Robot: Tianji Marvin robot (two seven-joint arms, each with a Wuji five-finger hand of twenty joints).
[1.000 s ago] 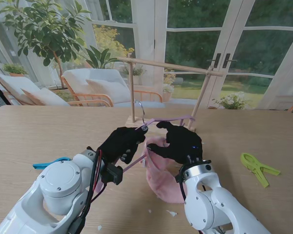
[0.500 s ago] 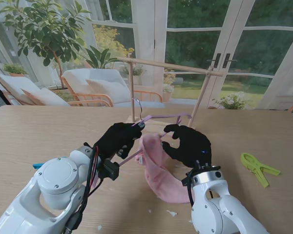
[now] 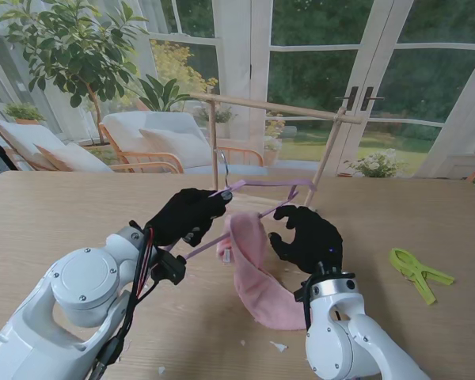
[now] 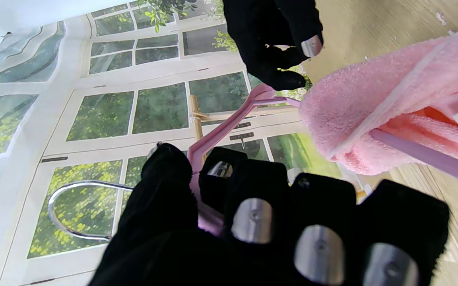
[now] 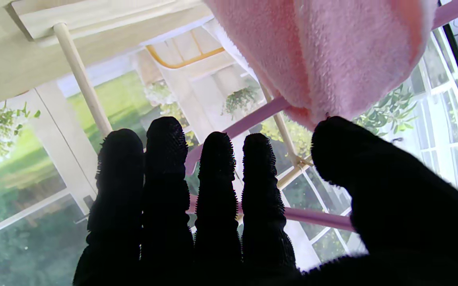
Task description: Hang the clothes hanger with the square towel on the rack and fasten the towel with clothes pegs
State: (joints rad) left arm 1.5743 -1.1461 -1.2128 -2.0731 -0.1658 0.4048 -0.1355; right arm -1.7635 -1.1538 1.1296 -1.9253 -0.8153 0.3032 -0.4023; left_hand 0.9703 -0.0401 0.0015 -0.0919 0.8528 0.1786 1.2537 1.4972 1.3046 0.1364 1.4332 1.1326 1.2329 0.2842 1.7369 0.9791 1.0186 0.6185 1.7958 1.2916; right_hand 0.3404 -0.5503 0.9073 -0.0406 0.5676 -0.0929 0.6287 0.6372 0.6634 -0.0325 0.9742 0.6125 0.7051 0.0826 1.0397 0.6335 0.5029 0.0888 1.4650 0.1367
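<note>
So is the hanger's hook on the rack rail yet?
No. The hanger, held in the left hand, has its hook beneath the rack rail, not over it.

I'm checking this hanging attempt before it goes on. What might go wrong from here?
1. The pink towel is bunched near the middle of the hanger, its lower end apparently trailing on the table; it may slide off as the hanger rises.
2. The metal hook is not yet over the rack bar, and only the left hand grips the hanger, so it may swing and miss.
3. The right hand hovers by the towel and may snag it.
</note>
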